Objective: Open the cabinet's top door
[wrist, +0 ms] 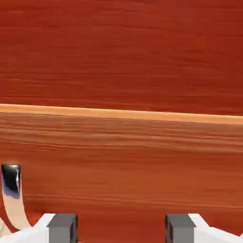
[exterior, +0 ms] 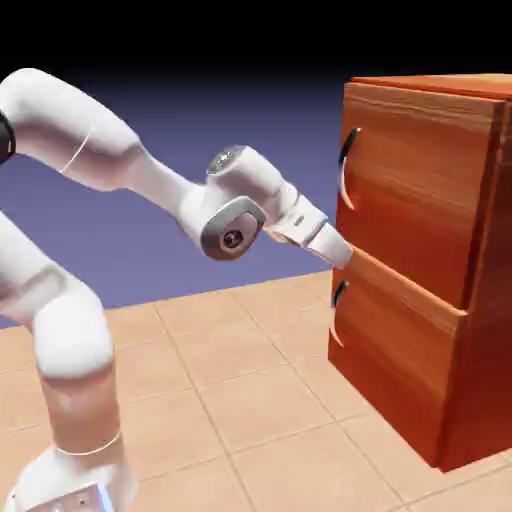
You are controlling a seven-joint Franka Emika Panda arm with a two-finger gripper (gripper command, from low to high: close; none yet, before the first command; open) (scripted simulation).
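The cabinet [exterior: 430,300] is a reddish-brown wood-grain box at the exterior view's right. Its top door [exterior: 420,180] carries a curved dark handle [exterior: 345,172] at its near edge. A like handle [exterior: 337,312] sits on the lower panel. My gripper [exterior: 343,254] points at the cabinet front, right at the seam between the two panels and below the top door's handle. In the hand view the two grey fingertips [wrist: 61,228] stand apart, so the gripper [wrist: 121,228] is open with only wood behind it. A pale seam [wrist: 121,113] crosses that view.
A piece of a curved shiny handle [wrist: 10,190] shows at the hand view's lower left; which panel it belongs to I cannot tell. The tan tiled floor [exterior: 240,400] spreads in front of the cabinet. My white arm [exterior: 120,160] reaches in from the left.
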